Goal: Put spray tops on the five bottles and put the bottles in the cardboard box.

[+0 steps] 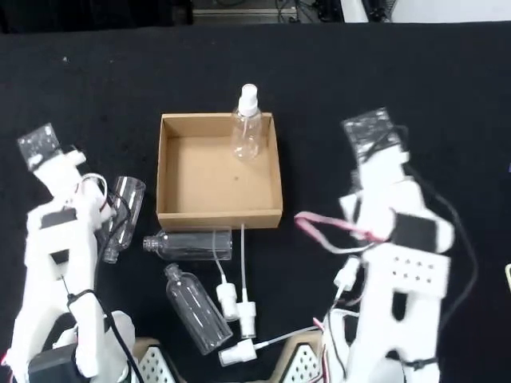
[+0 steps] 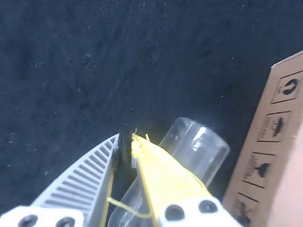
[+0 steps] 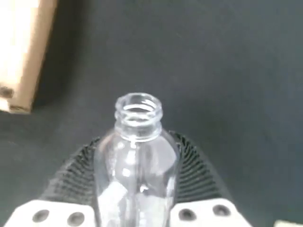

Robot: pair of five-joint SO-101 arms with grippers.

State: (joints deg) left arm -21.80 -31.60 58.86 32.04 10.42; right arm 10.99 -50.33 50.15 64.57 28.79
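Bottle (image 3: 137, 165) with a bare threaded neck sits clamped between the dark jaws of the right gripper (image 3: 139, 139), held above the black table (image 1: 383, 80), apart from a corner of the box (image 1: 219, 217). It has no top on it.

The left gripper (image 2: 125, 139) has its grey and yellow fingers drawn almost together, only a slit between the tips and nothing gripped there. A second bottle (image 2: 196, 146) lies slanted under the yellow finger; in the high view it is at centre left, just beside the box's left wall.

Outward from there, a capped bottle (image 1: 247, 132) lies at the box's far side, upper centre of the frame, its body inside and its white top sticking out over the back wall. Two more bare bottles lie below the box, one (image 1: 188, 243) along its front wall, one (image 1: 196, 307) angled toward the lower edge. Three loose tops (image 1: 239, 315) cluster at lower centre, two tubes pointing toward the box, the third to the right.

As I read it, one bottle of five is finished. Four remain to be capped and boxed, and I can pick out only three spare tops.
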